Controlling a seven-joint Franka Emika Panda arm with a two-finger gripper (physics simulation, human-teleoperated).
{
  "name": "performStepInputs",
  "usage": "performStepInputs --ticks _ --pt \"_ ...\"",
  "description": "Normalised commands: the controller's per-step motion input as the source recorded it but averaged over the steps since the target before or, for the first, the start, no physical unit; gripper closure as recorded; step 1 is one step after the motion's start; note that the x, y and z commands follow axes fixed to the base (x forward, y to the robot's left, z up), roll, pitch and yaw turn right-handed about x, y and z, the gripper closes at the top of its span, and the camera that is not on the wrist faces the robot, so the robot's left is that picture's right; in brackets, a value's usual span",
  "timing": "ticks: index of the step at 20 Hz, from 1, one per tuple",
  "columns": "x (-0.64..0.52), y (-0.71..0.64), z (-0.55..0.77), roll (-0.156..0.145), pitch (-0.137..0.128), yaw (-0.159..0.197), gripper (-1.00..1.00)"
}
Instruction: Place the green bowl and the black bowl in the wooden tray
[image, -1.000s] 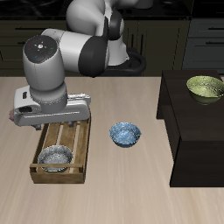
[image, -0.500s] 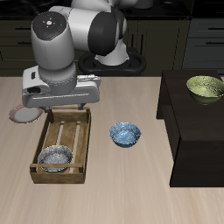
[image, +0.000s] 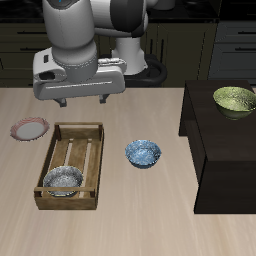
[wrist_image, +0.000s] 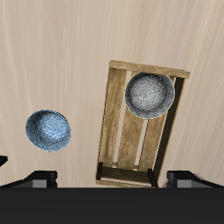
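The hand (image: 82, 97) hangs open and empty above the desk's (image: 150, 215) far part. The black bowl (image: 63, 180) sits in the wooden tray's (image: 92, 165) near end. The green bowl (image: 235, 99) rests apart on the dark side table (image: 215, 150).

Black bowl (image: 63, 181) upright inside wooden tray (image: 97, 160); green bowl (image: 235, 99) seemingly on dark stand.

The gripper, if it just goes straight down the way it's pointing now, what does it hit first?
Probably bare table, between the wooden tray and the blue-white bowl. The gripper is high, so depth is uncertain; it might clip the tray's edge.
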Motion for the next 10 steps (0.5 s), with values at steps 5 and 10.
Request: performStepInputs --ticks 5,10 --pt "-0.08 0.37 0.35 0.007 -0.045 0.004 -1.0" --pt "-0.09 0.37 0.36 -0.006 -0.032 0.012 -1.0"
